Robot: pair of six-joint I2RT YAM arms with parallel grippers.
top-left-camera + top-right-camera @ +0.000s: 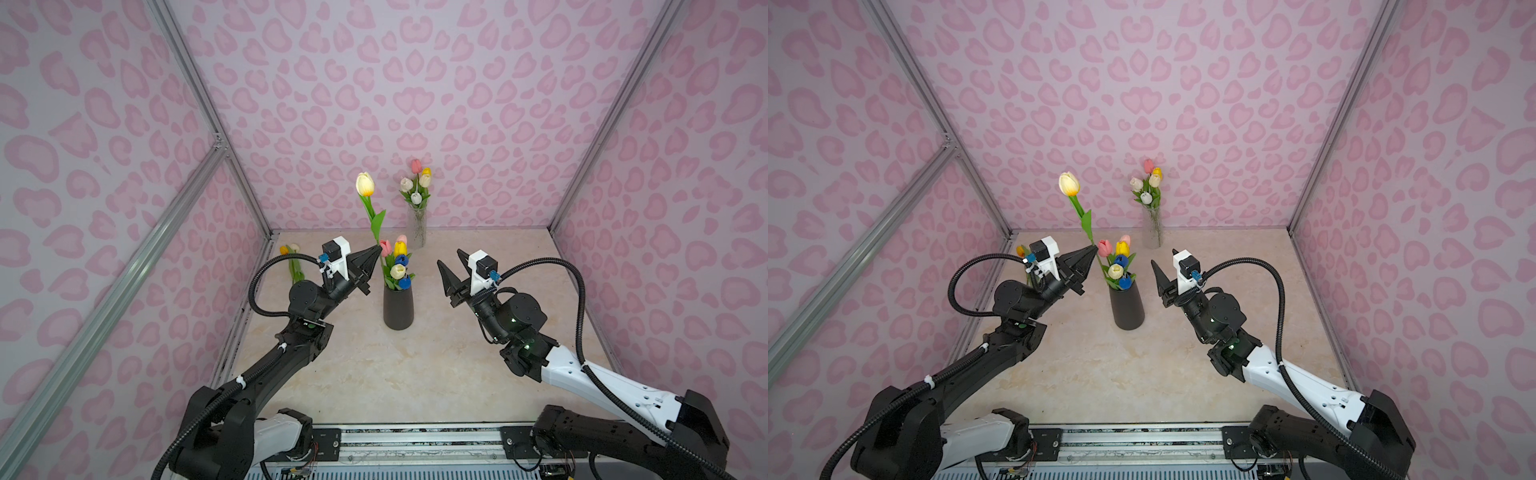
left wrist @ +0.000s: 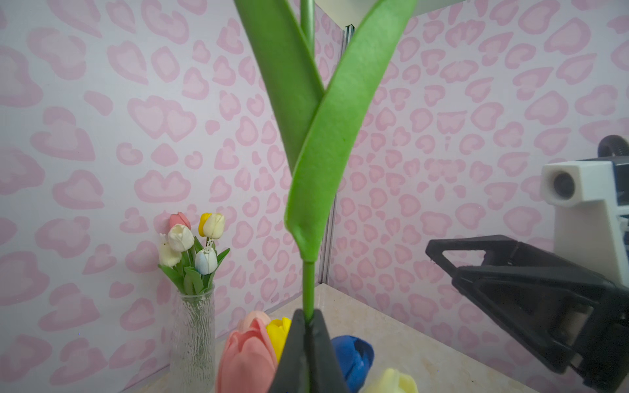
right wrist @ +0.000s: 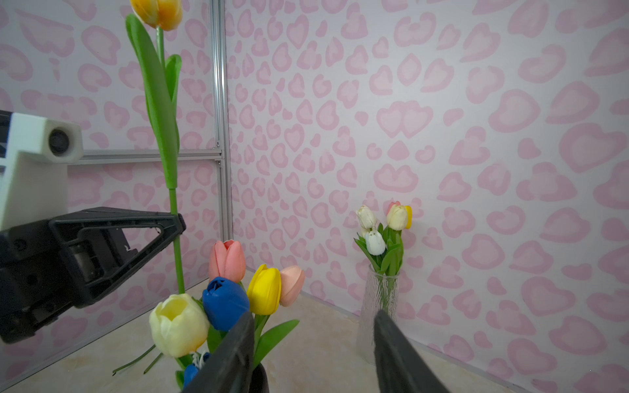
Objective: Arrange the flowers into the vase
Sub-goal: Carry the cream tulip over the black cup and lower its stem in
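A black vase [image 1: 398, 307] [image 1: 1127, 307] stands mid-table holding several flowers [image 1: 397, 262] [image 3: 224, 299] with pink, yellow, blue and cream heads. My left gripper [image 1: 377, 248] [image 1: 1094, 249] [image 2: 308, 318] is shut on the green stem of a tall tulip [image 1: 365, 184] [image 1: 1069, 184] with a cream-yellow head, held upright just left of the bunch. Its lower stem end is hidden behind the heads. To the right of the vase my right gripper [image 1: 448, 257] [image 1: 1163, 257] [image 3: 313, 314] stands open, with nothing between its fingers.
A clear glass vase [image 1: 416, 228] [image 1: 1152, 230] [image 2: 192, 326] [image 3: 377, 299] with several small tulips stands against the back wall. Two tulips [image 1: 293, 266] lie at the table's back left, behind the left arm. Pink patterned walls close three sides.
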